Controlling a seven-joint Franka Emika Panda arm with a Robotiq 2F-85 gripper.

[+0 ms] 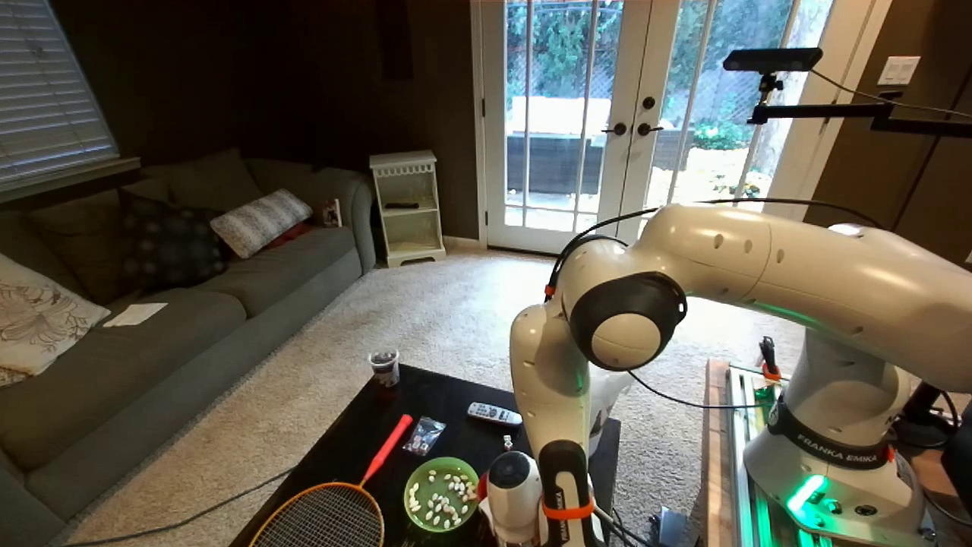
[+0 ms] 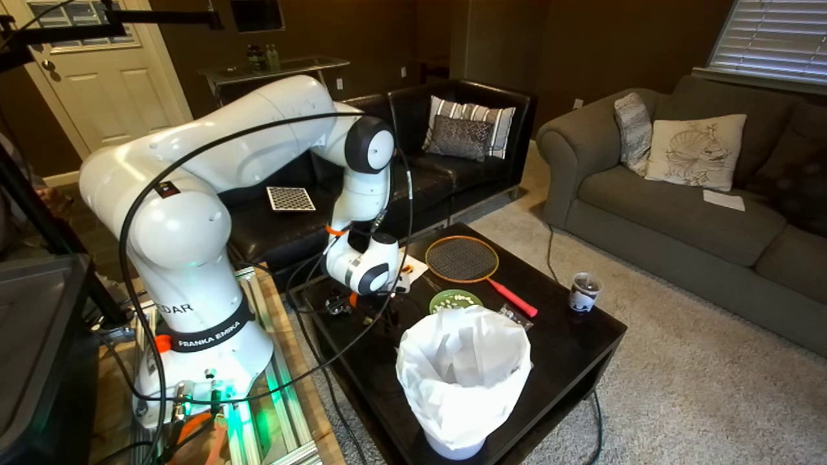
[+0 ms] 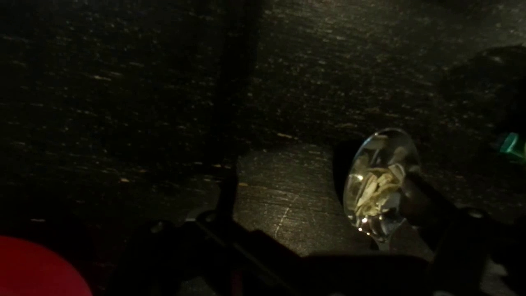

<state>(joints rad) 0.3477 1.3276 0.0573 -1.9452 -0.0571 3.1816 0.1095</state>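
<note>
Well, the gripper [image 3: 322,185] stands with its two fingers spread, a broad strip of the dark table [image 3: 123,102] showing between them in the wrist view; the shiny spoon [image 3: 391,201] is the nearest thing, its oval head lying within that gap, well over toward the finger at the view's right and well apart from the one at its left; whether spoon and nearer finger touch, I cannot tell; the narrow neck runs down behind the gripper's dark body, which hides the handle; pale, yellowish shapes [image 3: 376,191] show in the head, too murky to call contents or reflections; a rounded red thing [image 3: 37,269] fills the lower left corner of that view, and a small green thing [image 3: 513,146] sits at its right edge, too little of it showing to name; in an exterior view the robot's wrist [image 1: 516,494] hangs just beside a green bowl [image 1: 443,462] of whitish pieces [image 1: 439,506], with a racket [image 1: 334,509] lying on the bowl's far side from the wrist; a small clear packet [image 1: 425,435], a remote [image 1: 493,414] and a cup [image 1: 385,370] rest farther along the same table; in an exterior view a bin [image 2: 455,448] with a white liner [image 2: 452,400] stands at the table's near end.
</note>
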